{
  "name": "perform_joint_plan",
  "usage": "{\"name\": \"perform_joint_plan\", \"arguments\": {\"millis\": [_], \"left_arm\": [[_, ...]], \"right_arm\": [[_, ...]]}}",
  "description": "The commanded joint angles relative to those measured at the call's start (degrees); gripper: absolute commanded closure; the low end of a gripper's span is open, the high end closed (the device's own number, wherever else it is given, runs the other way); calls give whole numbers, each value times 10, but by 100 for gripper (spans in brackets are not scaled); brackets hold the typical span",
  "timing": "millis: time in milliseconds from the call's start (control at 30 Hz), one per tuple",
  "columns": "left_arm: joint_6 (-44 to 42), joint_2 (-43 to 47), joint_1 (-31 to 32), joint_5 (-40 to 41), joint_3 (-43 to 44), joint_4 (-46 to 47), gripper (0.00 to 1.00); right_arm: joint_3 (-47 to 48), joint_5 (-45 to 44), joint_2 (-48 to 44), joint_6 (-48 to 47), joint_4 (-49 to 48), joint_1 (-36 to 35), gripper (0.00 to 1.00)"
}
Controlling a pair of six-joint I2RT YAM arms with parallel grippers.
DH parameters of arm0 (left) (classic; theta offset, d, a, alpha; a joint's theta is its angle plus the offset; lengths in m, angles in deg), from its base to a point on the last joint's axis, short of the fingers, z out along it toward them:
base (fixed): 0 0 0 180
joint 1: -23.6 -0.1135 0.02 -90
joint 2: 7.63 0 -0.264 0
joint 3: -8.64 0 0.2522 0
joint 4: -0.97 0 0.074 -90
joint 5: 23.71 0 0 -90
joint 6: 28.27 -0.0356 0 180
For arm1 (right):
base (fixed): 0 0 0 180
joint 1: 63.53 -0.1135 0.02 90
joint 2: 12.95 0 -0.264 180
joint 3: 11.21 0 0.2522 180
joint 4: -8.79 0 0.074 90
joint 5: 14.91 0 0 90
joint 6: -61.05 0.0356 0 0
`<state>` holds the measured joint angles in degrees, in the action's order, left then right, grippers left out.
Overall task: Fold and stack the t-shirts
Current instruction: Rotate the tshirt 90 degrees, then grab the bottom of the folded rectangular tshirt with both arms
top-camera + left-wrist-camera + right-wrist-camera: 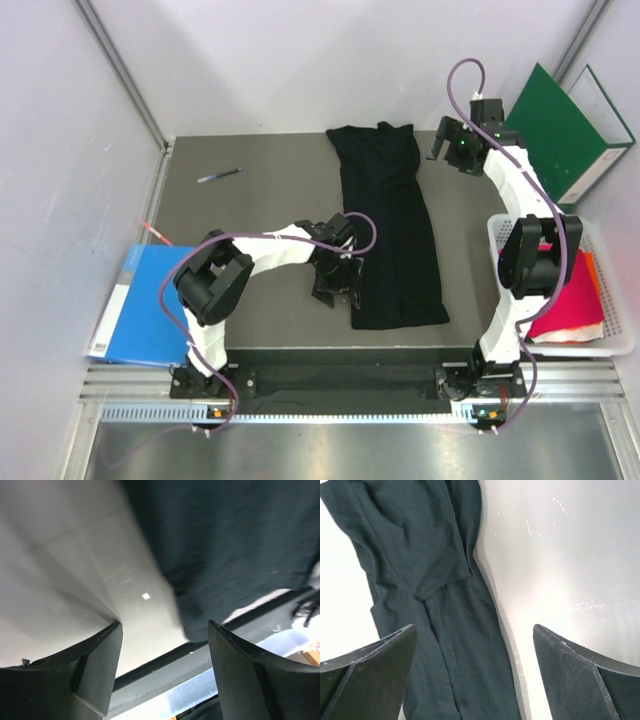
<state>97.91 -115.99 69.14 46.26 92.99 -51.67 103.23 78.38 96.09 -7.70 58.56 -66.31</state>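
The black t-shirt (392, 225) lies folded lengthwise into a long strip down the middle of the grey table. It also shows in the left wrist view (225, 545) and the right wrist view (430, 580). My left gripper (337, 285) is open and empty, just left of the shirt's near-left corner. My right gripper (445, 140) is open and empty, above the table at the shirt's far-right end. The magenta-red t-shirt (572, 300) lies in a white basket (500, 232) at the right, with orange cloth (592, 270) beside it.
A blue folder (145, 305) lies at the table's left edge with a red pen (155, 233) by it. A blue pen (220, 175) lies at the far left. A green folder (570, 130) leans at the far right.
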Motion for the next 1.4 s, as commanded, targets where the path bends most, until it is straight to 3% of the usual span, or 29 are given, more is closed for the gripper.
{"name": "perform_joint_plan", "arguments": {"millis": [0, 133, 167, 267, 300, 333, 767, 1033, 1100, 1200, 1233, 1367], "left_arm": [[8, -26, 3, -35, -1, 82, 27], [3, -70, 3, -49, 22, 71, 35], [2, -77, 3, -52, 24, 72, 48], [3, -106, 3, -48, 33, 60, 72], [1, -113, 3, -42, 39, 50, 96], [1, -123, 3, -32, 46, 45, 100], [-42, -46, -22, -11, -54, 5, 100], [-56, -14, -22, 23, -80, -15, 100], [-60, -5, -22, 34, -77, -32, 91], [-57, 13, -22, 47, -83, -38, 48], [-54, 20, -22, 36, -85, -33, 41], [-34, 27, -23, -8, -108, -2, 34]], "right_arm": [[-36, 30, -30, 8, 19, 10, 2], [-107, 50, -65, 12, 15, 23, 2], [-134, 55, -78, 12, 14, 23, 2], [-179, 65, -106, 12, 13, 41, 2], [-188, 67, -112, 12, 15, 43, 2], [-198, 72, -118, 11, 19, 44, 2], [-338, 193, -157, -61, 102, 42, 0], [-390, 204, -195, -61, 177, 43, 0], [-410, 214, -215, -56, 192, 42, 0], [-434, 221, -240, -60, 223, 42, 0], [-440, 220, -253, -64, 236, 42, 1], [-501, 229, -284, -68, 241, 42, 5]]}}
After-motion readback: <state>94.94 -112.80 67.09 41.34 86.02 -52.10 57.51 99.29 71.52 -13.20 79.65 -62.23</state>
